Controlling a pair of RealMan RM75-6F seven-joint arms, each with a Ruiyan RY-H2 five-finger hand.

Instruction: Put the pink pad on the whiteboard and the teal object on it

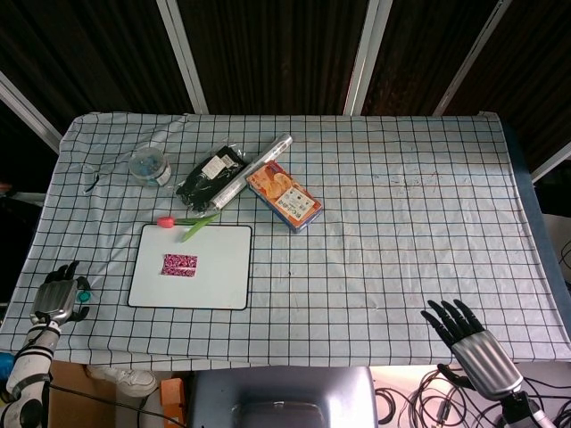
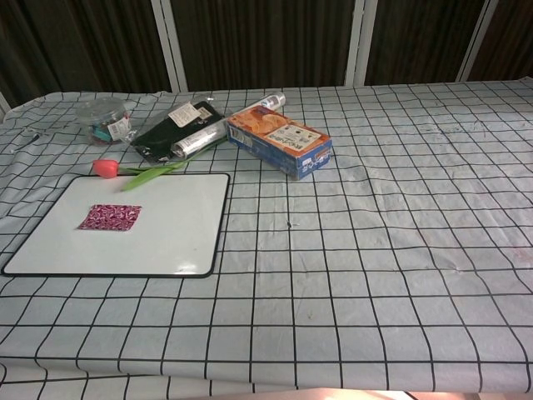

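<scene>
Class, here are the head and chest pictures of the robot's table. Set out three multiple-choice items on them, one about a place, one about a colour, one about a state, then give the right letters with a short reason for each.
1. Where does the pink pad lie?
A. on the whiteboard
B. on the orange box
C. beside the right hand

2. What colour is the flower's head?
A. blue
B. red
C. yellow

3. How is the right hand?
A. gripping the box
B. pressing on the whiteboard
C. open, holding nothing

Answers:
1 A: the pink pad lies inside the whiteboard's frame.
2 B: the flower at the board's far edge has a red head and a green stem.
3 C: the right hand has its fingers spread at the near table edge, nothing in them.
</scene>
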